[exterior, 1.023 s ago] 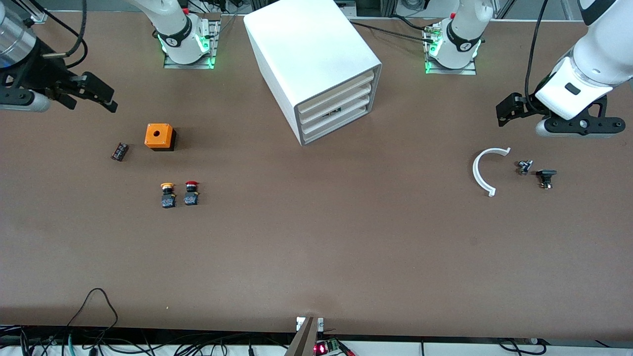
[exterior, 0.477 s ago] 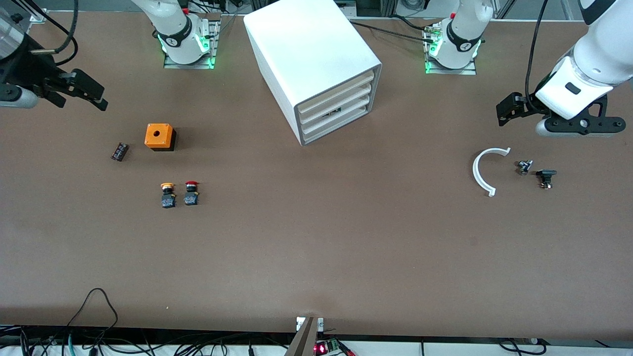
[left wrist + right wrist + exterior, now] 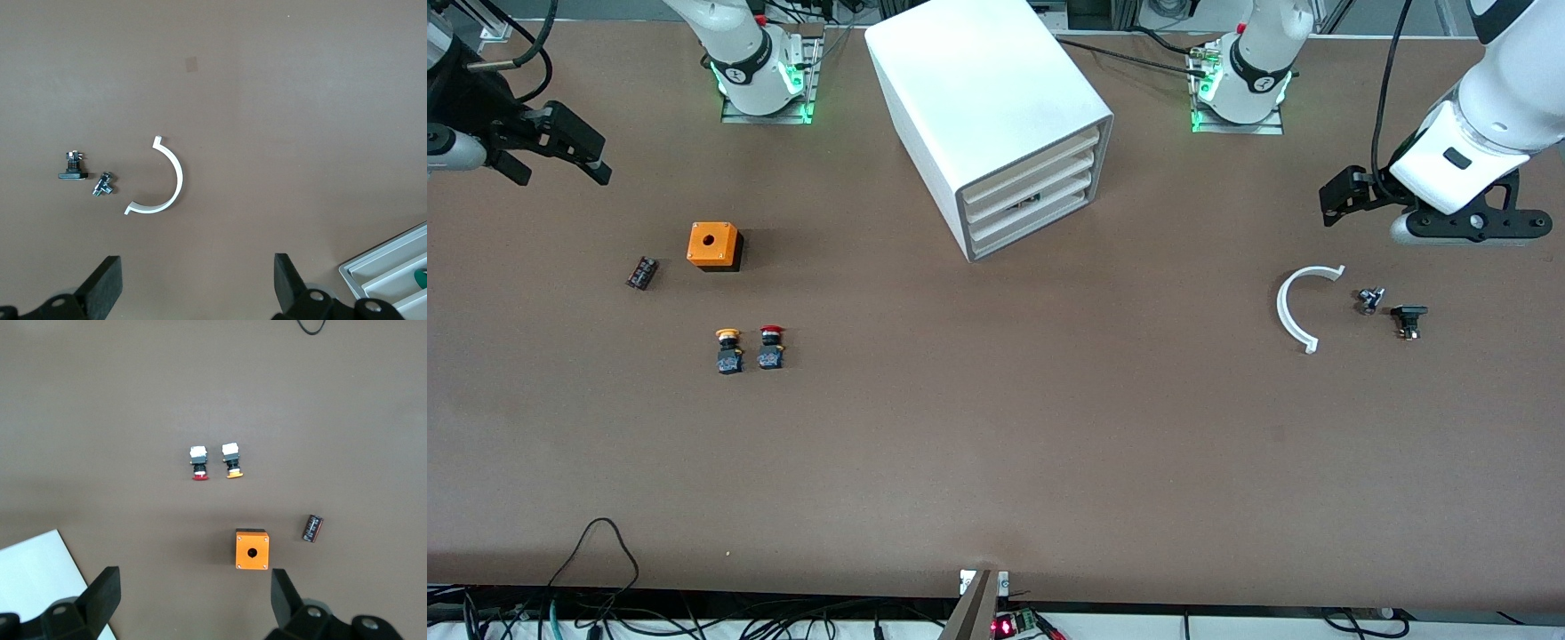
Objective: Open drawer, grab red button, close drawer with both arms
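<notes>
Front view shows the drawer cabinet (image 3: 996,124) shut on the table (image 3: 996,444), drawers facing the camera. Both arms hang back, left end effector (image 3: 1343,197) and right end effector (image 3: 560,151) spread wide, ready. The button (image 3: 770,347) stands beside its yellow-capped twin (image 3: 728,350), nearer the camera than the orange box (image 3: 713,245).

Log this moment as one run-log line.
drawers: shut | red button: on table beside yellow button | left gripper: open, above table near white arc | right gripper: open, raised at its table end
</notes>
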Controlling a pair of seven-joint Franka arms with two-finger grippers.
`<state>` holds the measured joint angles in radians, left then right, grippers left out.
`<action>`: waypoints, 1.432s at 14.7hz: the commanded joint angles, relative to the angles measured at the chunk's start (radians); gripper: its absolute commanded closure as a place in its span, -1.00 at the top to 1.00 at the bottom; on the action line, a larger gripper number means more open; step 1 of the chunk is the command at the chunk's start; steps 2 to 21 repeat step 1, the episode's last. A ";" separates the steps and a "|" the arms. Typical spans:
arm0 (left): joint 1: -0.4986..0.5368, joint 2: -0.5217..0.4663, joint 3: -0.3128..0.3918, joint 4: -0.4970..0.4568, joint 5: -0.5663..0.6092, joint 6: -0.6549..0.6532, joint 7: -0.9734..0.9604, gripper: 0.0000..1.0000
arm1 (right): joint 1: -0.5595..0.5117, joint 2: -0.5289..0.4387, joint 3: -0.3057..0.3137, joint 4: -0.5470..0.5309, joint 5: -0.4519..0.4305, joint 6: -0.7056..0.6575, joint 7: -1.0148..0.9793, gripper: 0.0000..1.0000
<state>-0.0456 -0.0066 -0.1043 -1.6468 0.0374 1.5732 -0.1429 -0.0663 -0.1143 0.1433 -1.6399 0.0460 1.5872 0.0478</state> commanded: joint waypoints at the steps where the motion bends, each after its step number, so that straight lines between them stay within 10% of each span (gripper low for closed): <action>1: -0.010 -0.019 0.014 -0.005 -0.014 -0.013 0.023 0.99 | -0.016 0.004 0.007 0.026 0.002 -0.023 -0.052 1.00; 21: -0.010 -0.019 0.014 -0.005 -0.014 -0.013 0.023 0.99 | -0.016 0.004 0.007 0.026 0.002 -0.023 -0.052 1.00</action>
